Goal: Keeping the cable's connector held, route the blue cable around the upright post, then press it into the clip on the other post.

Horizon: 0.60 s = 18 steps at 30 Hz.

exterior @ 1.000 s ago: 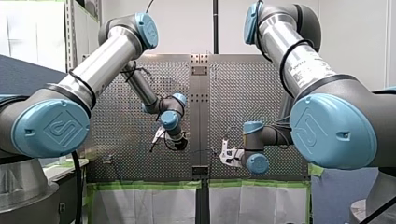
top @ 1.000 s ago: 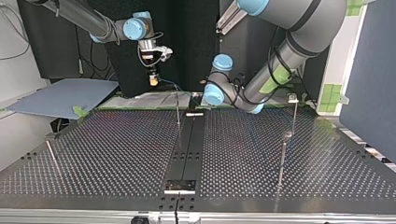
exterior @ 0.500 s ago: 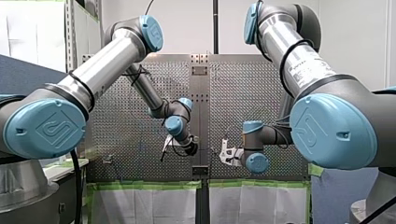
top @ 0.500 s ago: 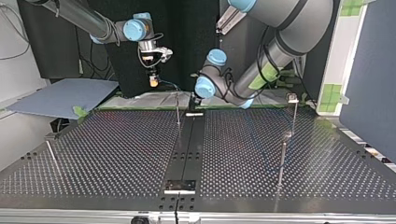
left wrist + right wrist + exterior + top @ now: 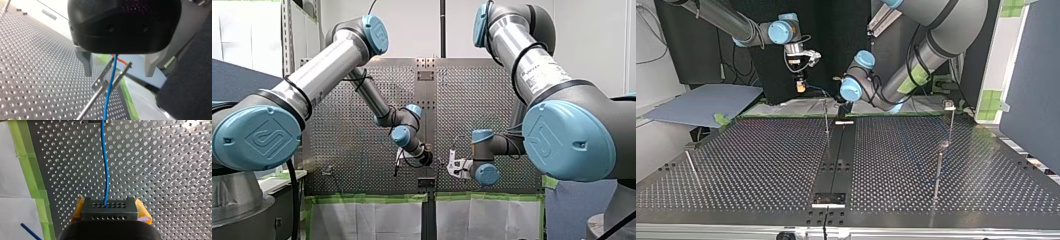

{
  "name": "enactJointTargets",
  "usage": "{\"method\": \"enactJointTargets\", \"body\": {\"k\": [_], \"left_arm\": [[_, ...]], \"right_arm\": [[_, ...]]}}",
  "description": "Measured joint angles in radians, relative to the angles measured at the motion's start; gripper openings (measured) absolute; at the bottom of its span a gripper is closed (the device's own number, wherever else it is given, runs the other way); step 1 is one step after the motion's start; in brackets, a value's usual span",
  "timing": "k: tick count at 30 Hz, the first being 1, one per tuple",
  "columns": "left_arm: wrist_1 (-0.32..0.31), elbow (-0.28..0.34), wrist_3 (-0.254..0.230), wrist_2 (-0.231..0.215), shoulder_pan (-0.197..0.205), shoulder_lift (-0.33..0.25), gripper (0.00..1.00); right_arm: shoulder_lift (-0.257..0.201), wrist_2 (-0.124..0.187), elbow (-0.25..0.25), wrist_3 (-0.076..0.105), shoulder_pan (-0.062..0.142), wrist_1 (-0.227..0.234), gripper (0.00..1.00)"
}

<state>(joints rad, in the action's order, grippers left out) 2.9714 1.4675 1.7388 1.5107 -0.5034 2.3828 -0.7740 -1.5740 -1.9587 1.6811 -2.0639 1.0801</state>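
Observation:
In the right wrist view my right gripper (image 5: 110, 206), with yellow pads, is shut on the dark connector block (image 5: 110, 212). The blue cable (image 5: 106, 170) runs straight out of the block over the perforated plate. In the left wrist view my left gripper (image 5: 118, 74) is open. Its metal fingers (image 5: 86, 62) stand wide on either side of the blue cable (image 5: 109, 97) and the forked clip (image 5: 101, 78) on a thin post, touching neither. In the top view this post (image 5: 826, 117) stands near the table's far middle, with my left gripper (image 5: 844, 103) next to it.
Two more thin posts (image 5: 950, 120) (image 5: 938, 170) stand at the top view's right and a slanted one (image 5: 692, 169) at its left. A dark rail (image 5: 838, 155) runs down the table's middle. Green tape (image 5: 32, 170) lines the plate's edge.
My left arm has swung toward the table's middle, rightward in the front view, bringing its open gripper around the cable at the clip post. My right arm has stayed still with the connector.

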Motion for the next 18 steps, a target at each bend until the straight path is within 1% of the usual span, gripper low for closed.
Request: {"method": "enactJointTargets", "body": {"k": [5,10,13,18], "left_arm": [[-0.010,0.000,0.049,-0.002,-0.014,0.000,1.00],[-0.029,0.000,0.092,-0.008,-0.033,0.000,1.00],[-0.037,0.000,0.118,-0.007,-0.045,0.000,1.00],[-0.039,0.000,0.165,0.009,-0.055,0.000,1.00]], "right_arm": [[0.000,0.000,0.000,-0.004,0.000,0.001,0.00],[0.000,0.004,0.000,-0.004,0.000,0.008,0.00],[0.000,0.018,0.000,-0.005,0.000,0.011,0.00],[0.000,0.047,0.000,-0.006,-0.001,0.012,0.00]]}}
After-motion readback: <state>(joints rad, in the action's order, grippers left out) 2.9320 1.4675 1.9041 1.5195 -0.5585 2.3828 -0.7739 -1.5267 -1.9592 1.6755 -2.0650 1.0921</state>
